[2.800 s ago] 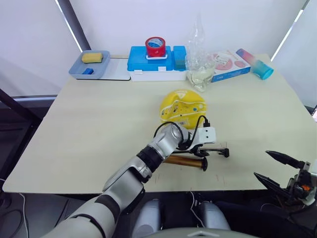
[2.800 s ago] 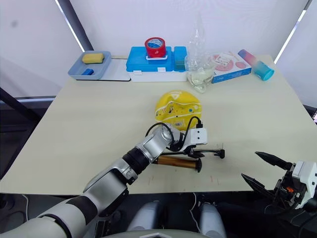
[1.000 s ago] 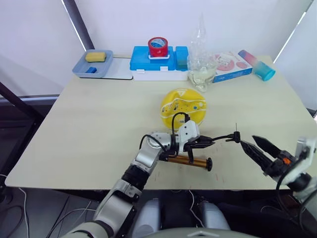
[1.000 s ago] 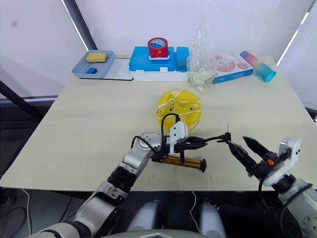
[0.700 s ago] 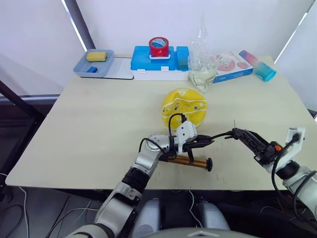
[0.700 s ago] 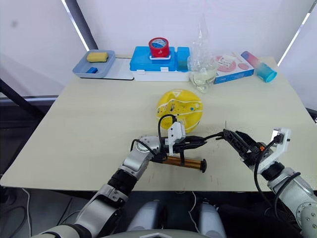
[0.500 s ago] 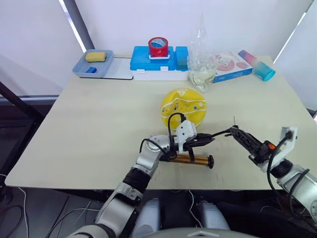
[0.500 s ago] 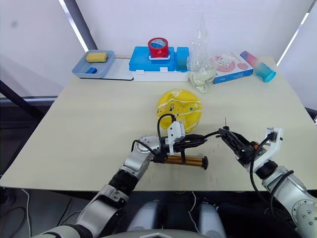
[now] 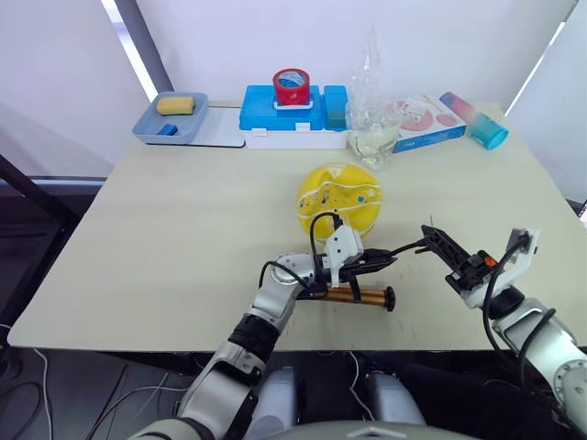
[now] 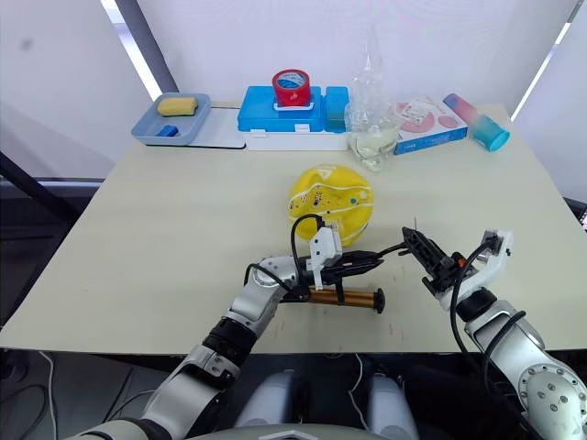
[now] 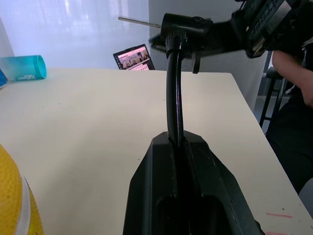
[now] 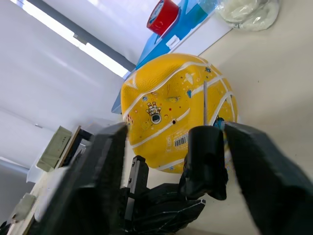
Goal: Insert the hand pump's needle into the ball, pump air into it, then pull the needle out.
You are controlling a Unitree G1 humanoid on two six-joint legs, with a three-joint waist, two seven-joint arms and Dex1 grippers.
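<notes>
Right wrist view: the needle [image 12: 205,100] is seen standing up from its black fitting, which is between the still open, closing fingers of the right tool [image 10: 415,244]; the ball [image 12: 176,108] lies just beyond. The needle is judged thin and easily bent, so hold is best taken on the fitting, not the pin. The hose [image 9: 404,248] is flexible and arches from the fitting back to the left tool [image 9: 374,262], whose fingers are closed around it (seen plainly in the left wrist view). The pump [image 9: 353,294], a stiff metal cylinder, rests on the bench [image 9: 183,238] just under the left tool. The ball sits mid-bench, behind both tools, apart from them; it looks soft and slightly sagged, likely to roll or dent when pushed.

Containers at the far edge: a grey tray [image 9: 149,131] holding a yellow sponge [image 9: 171,105] and a small blue piece; a blue box [image 9: 284,116] with a red tape roll [image 9: 290,87] on its lid; a clear plastic bag [image 9: 371,137], contents unclear; a blue cup [image 9: 487,134] on its side.
</notes>
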